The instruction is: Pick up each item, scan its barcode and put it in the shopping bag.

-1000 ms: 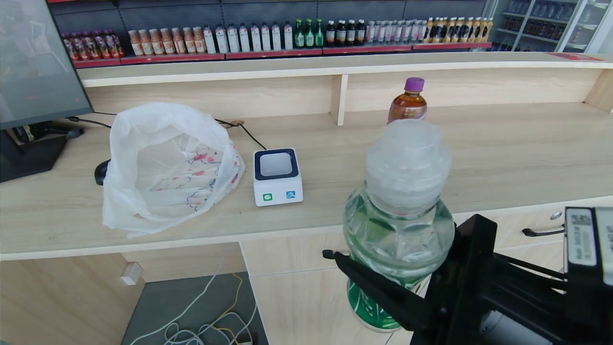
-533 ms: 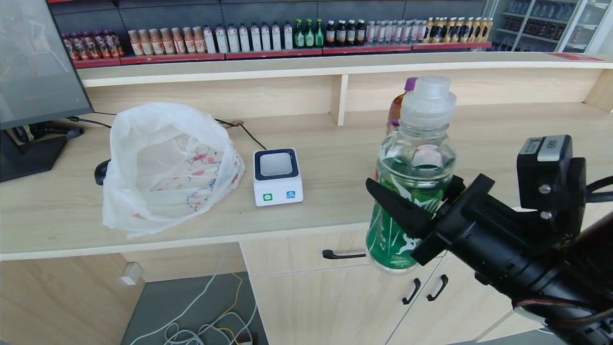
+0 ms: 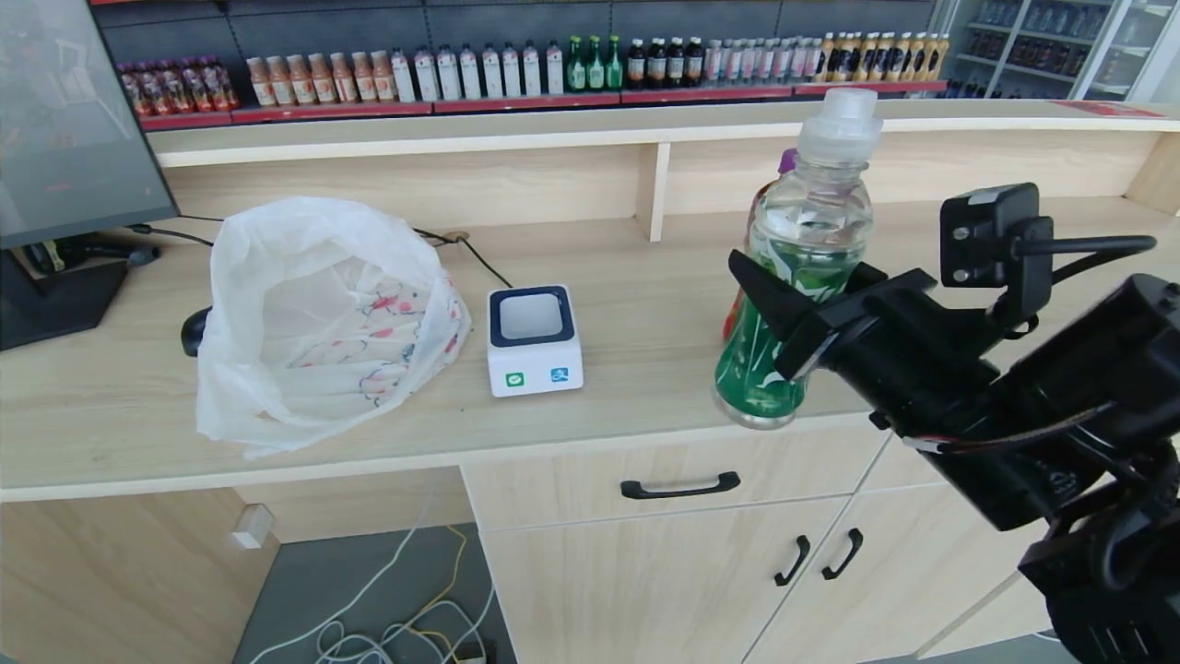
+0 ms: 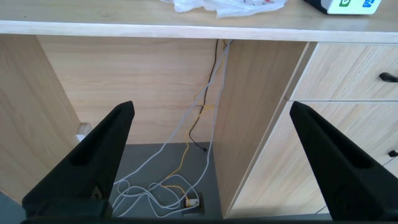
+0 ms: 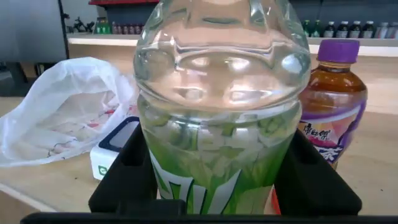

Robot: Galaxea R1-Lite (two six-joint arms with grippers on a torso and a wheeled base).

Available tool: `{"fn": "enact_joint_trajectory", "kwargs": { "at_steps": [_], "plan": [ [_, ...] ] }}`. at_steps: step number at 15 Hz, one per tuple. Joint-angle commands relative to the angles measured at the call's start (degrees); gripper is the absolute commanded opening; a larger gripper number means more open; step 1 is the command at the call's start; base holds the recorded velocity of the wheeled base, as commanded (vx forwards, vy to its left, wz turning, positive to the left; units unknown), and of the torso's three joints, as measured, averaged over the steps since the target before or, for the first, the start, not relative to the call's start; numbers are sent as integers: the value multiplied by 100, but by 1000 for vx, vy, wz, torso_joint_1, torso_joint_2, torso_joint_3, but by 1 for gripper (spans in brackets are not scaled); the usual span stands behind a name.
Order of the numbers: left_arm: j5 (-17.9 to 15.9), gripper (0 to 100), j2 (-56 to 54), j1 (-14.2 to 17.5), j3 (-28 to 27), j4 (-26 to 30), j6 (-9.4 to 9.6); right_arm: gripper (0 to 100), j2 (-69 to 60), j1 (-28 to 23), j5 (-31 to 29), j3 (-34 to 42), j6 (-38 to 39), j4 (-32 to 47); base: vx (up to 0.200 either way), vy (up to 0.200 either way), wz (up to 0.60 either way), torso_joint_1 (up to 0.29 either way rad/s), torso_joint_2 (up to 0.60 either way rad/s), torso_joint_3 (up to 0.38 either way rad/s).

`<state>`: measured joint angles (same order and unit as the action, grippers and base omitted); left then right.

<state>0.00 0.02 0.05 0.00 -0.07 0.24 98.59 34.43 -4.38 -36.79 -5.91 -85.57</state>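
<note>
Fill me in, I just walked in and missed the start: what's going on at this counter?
The robot's right gripper holds a green-labelled bottle upright over the front edge of the counter, to the right of the scanner and not yet over it. A purple-capped bottle stands on the counter just behind. The shopping bag sits open left of the scanner. The left gripper hangs open below counter level, holding nothing.

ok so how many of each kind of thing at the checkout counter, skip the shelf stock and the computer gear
bottles: 2, the green-label bottle in the right gripper and the purple-cap bottle behind it
plastic bag: 1
scanner: 1
total: 4
</note>
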Motion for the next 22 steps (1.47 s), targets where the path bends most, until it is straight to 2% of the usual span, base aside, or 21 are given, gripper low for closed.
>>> {"fn": "enact_joint_trajectory", "kwargs": {
  "at_steps": [1,12,22],
  "plan": [
    [0,100,-2,4,0,-1,2,0,258,-85,-468,-417,187,-30,0,0,0,0,0,0],
    [9,100,-2,-5,0,-1,2,0,530,-331,-564,-645,222,-294,0,0,0,0,0,0],
    [9,100,-2,4,0,-1,-7,0,530,-287,-564,-628,231,-312,0,200,0,1,2,2]
  ]
}}
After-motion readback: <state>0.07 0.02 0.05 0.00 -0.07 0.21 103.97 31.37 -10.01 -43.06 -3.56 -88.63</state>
